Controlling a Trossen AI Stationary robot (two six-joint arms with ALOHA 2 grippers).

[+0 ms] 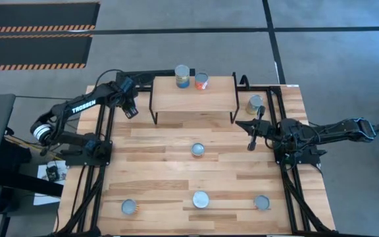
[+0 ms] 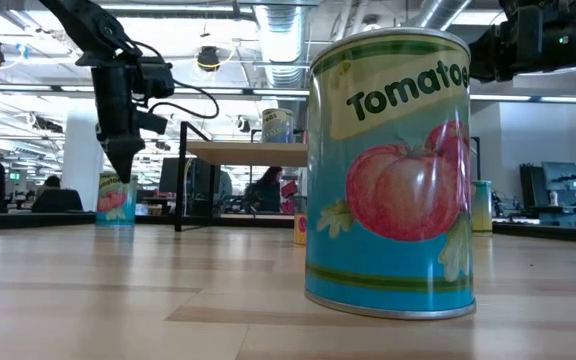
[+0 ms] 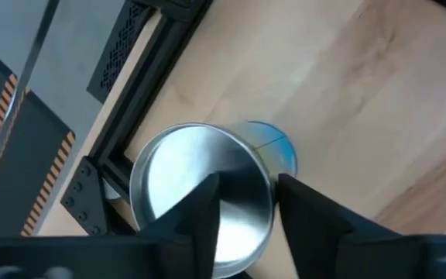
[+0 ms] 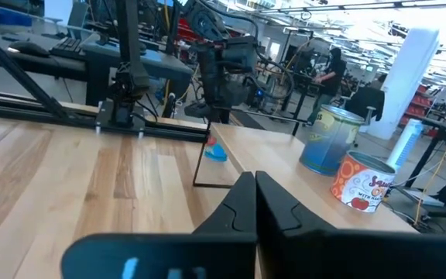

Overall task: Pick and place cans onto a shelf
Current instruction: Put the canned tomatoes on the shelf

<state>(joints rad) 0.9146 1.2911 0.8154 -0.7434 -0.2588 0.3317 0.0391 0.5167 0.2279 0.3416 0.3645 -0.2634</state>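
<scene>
left gripper [image 1: 131, 110]: off the shelf's left end, over the table near the frame rail; fingers [image 3: 201, 208] spread apart, holding nothing
can under left gripper [image 3: 200, 186]: upright on the table, silver top, blue label; seen between the spread fingers. The low view shows the fingertips down at the can's rim, but contact can't be called (can itself hidden by the arm in the high view)
right gripper [image 1: 251, 146]: above the table, off the shelf's right end; fingers [image 4: 242, 203] pressed together, nothing between them
shelf [image 1: 193, 100]: light wood top on black legs, at the far middle of the table
cans on shelf: two, both upright near the far edge; a blue-and-white can [image 1: 182, 76] and just beside it an orange-red can [image 1: 202, 81]
olive can [image 1: 255, 103]: on the table just right of the shelf, near the right gripper but apart from it
centre can [image 1: 198, 150]: upright on the table in front of the shelf
near-edge cans: three well apart in a row; left can [image 1: 129, 207], middle can [image 1: 201, 199], right can [image 1: 262, 202]
tomato can [image 2: 388, 170]: fills the low view, blue label with a tomato, upright (likely one of the near row, can't tell which)
</scene>
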